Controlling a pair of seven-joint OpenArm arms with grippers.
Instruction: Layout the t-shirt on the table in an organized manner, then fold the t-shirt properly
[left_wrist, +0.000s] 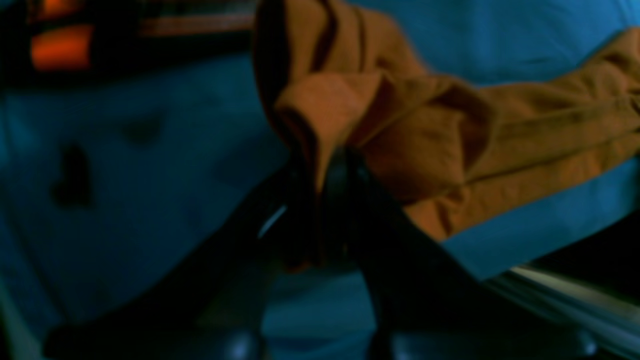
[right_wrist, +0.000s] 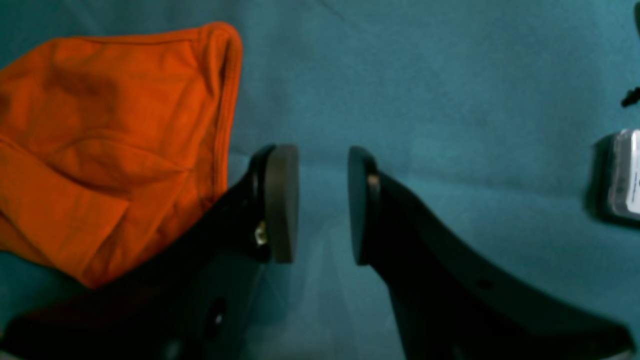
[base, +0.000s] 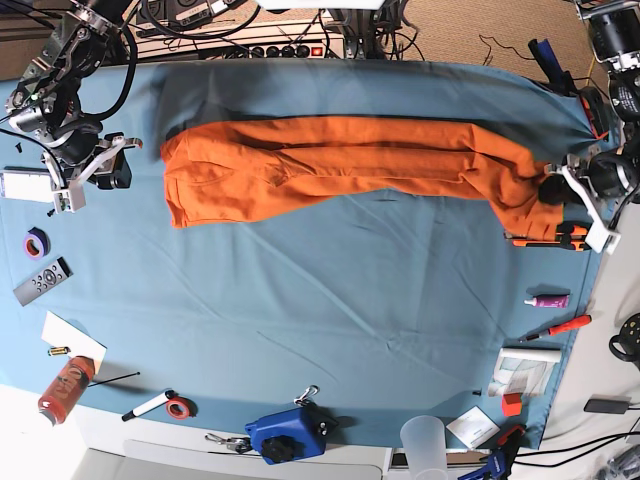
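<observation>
The t-shirt (base: 340, 165) lies in a long bunched strip across the far part of the table (base: 330, 320). The left gripper (left_wrist: 325, 170) seems to pinch one end, though the view is blurry. The right gripper (right_wrist: 322, 200) hangs partly open beside the other end, holding nothing. Pulling with one hand only could drag the shirt instead of spreading it.

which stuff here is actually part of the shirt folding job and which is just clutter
Part of the job: t-shirt, table, left gripper shut on the shirt, right gripper open.

Just lying about: purple tape roll, remote, blue tool, red-handled screwdriver, clear cup.
</observation>
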